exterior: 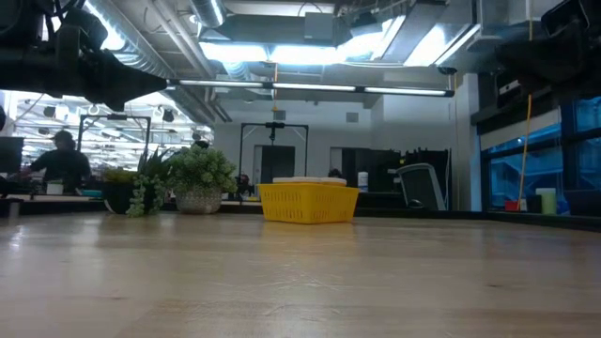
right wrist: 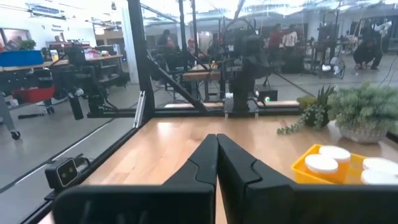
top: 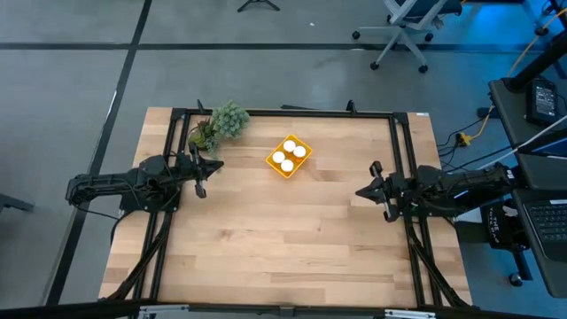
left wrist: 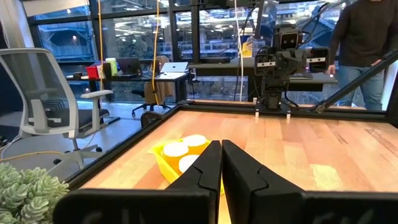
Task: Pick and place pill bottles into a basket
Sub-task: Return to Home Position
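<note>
The yellow basket (top: 289,157) stands on the wooden table, far of centre, seen also in the low view (exterior: 308,203). White-capped pill bottles (top: 290,147) stand upright inside it, their caps showing in the left wrist view (left wrist: 186,148) and the right wrist view (right wrist: 329,159). My left gripper (top: 218,164) hangs shut and level at the table's left side, pointing toward the basket (left wrist: 166,163). My right gripper (top: 359,192) hangs shut and level at the right side, with the basket (right wrist: 305,169) ahead of it to one side. Neither gripper holds anything.
A green potted plant (top: 226,122) sits at the far left corner, close to the basket and the left gripper. A black frame rail (top: 283,111) runs along the table's far edge. A person (left wrist: 364,43) stands beyond the right arm. Bare wood (top: 283,239) fills the near half.
</note>
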